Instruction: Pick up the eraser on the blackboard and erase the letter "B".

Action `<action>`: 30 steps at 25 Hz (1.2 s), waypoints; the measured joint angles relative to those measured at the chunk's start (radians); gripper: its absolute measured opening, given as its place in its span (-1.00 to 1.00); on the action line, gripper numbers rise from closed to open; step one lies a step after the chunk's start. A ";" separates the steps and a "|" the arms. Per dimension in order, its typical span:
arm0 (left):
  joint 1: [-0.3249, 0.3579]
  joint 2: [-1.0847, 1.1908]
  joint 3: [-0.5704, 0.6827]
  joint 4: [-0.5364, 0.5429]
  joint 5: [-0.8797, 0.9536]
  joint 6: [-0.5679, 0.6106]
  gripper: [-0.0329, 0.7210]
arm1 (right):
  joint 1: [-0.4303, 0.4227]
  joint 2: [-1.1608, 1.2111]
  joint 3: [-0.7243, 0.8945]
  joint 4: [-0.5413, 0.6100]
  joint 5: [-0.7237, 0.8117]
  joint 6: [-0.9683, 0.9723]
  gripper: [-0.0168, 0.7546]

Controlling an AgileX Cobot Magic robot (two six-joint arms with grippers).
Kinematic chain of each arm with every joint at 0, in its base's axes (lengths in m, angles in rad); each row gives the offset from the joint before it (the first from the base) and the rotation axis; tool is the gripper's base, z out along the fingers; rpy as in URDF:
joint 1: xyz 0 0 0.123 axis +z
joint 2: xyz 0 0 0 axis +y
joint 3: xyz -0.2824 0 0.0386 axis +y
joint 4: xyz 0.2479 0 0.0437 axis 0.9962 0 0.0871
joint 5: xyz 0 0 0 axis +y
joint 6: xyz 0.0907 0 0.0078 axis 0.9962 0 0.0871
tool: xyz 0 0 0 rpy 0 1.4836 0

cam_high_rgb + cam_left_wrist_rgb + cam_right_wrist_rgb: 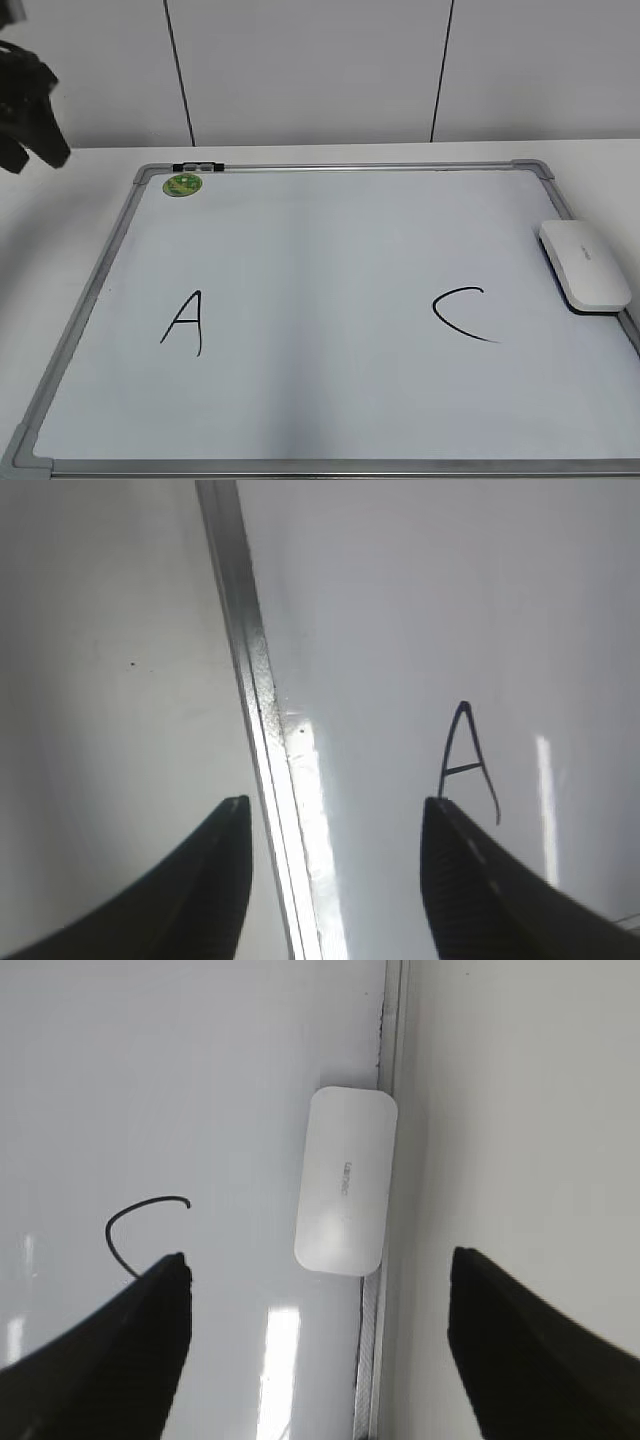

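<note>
The white, rounded-corner plastic eraser (586, 265) lies at the right edge of the large white dry-erase blackboard (320, 400), resting partly on its grey metal frame (80, 330). Between the black hand-drawn "A" (185, 322) and the black "C" (463, 314) the surface is bare; no letter "B" shows in any view, so as far as these pictures tell the wiping looks done.

The right claw (318, 1260) hangs wide open above the eraser and holds nothing. The left claw (335, 805) is partly open and empty, straddling the left frame rail near the "A".

Risks, as I judge them: the eraser sits half on the raised frame, so it may rock or skid off the board onto the white worktop (70, 200) if a claw closes on it off-centre. Its smooth, rounded shell gives little purchase. Any further stroke by a misjudged arm could smear the "C", which lies near the eraser.

The board is glossy and throws back bright streaks of light. A small round green magnet (183, 184) sits at its upper-left corner. Behind the worktop stands a plain pale panelled wall (320, 70) with dark seams
</note>
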 joint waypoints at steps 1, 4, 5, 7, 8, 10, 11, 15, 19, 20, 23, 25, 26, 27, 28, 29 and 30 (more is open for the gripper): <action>0.000 -0.041 0.016 0.000 0.002 -0.008 0.18 | 0.000 -0.034 0.023 0.000 0.008 0.000 0.58; 0.000 -0.202 0.096 0.000 0.010 -0.018 0.17 | 0.000 -0.127 0.101 0.000 0.020 -0.004 0.57; 0.000 -0.248 0.124 0.000 0.014 -0.020 0.17 | 0.000 -0.163 0.141 0.001 0.022 -0.004 0.57; 0.000 -0.358 0.201 0.000 0.019 -0.028 0.17 | 0.000 -0.229 0.208 0.006 0.022 -0.004 0.56; 0.000 -0.403 0.234 0.000 0.023 -0.035 0.17 | 0.000 -0.272 0.249 0.011 0.022 -0.004 0.55; 0.000 -0.509 0.314 0.000 0.026 -0.044 0.17 | 0.000 -0.340 0.312 0.020 0.022 -0.004 0.53; 0.000 -0.561 0.353 0.000 0.026 -0.044 0.17 | 0.000 -0.378 0.346 0.025 0.022 -0.006 0.53; 0.000 -0.761 0.492 0.000 0.030 -0.047 0.16 | 0.000 -0.521 0.457 0.037 0.020 -0.006 0.49; 0.000 -0.955 0.633 0.000 0.035 -0.049 0.16 | 0.000 -0.680 0.557 0.039 0.030 -0.008 0.48; 0.000 -1.010 0.670 0.000 0.037 -0.049 0.16 | 0.000 -0.721 0.580 0.039 0.034 -0.008 0.48; 0.000 -1.162 0.767 0.000 0.044 -0.049 0.16 | 0.000 -0.848 0.649 0.043 0.041 -0.008 0.48; 0.000 -1.254 0.831 0.000 0.046 -0.051 0.16 | 0.000 -0.907 0.688 0.042 0.045 -0.006 0.48; 0.000 -1.294 0.857 0.000 0.046 -0.053 0.16 | 0.000 -0.957 0.718 0.042 0.045 0.002 0.48; 0.000 -1.324 0.889 0.002 0.046 -0.055 0.16 | 0.000 -0.985 0.739 0.040 0.046 0.004 0.48; 0.000 -1.354 0.921 0.004 0.047 -0.055 0.16 | 0.000 -1.021 0.772 0.030 0.047 0.009 0.48; 0.000 -1.377 0.946 0.006 0.047 -0.055 0.16 | 0.000 -1.042 0.799 0.022 0.048 0.013 0.48; 0.000 -1.392 0.974 0.014 0.047 -0.055 0.16 | 0.000 -1.062 0.821 0.017 0.048 0.017 0.48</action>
